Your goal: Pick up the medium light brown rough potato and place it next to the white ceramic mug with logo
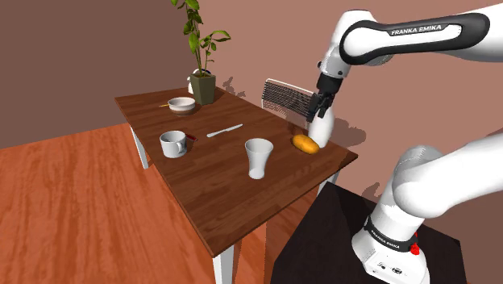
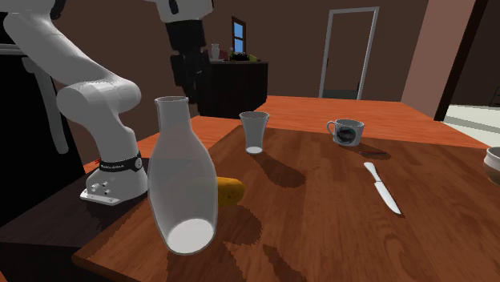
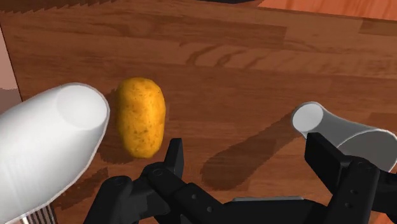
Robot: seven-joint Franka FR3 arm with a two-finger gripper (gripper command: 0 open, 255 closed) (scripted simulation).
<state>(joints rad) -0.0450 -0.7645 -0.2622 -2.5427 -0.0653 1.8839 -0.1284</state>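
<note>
The potato (image 1: 305,144) (image 2: 230,191) (image 3: 140,116), yellow-brown and speckled, lies on the wooden table (image 1: 218,190) near the edge closest to the stand, right beside a tall white bottle (image 1: 321,129) (image 2: 183,180) (image 3: 48,143). The white mug (image 1: 173,144) (image 2: 346,131), with a dark logo, stands far across the table. My gripper (image 1: 319,111) (image 2: 186,80) (image 3: 248,159) hangs above the bottle and potato, open. Its fingers (image 3: 173,156) hold nothing, and the potato lies beyond and off to the side of one fingertip.
A white cup (image 1: 259,157) (image 2: 254,130) (image 3: 343,130) stands mid-table. A knife (image 1: 224,131) (image 2: 382,187) lies between cup and mug. A bowl (image 1: 181,105) and a potted plant (image 1: 201,81) sit at the far end. A chair back (image 1: 286,98) rises behind the table.
</note>
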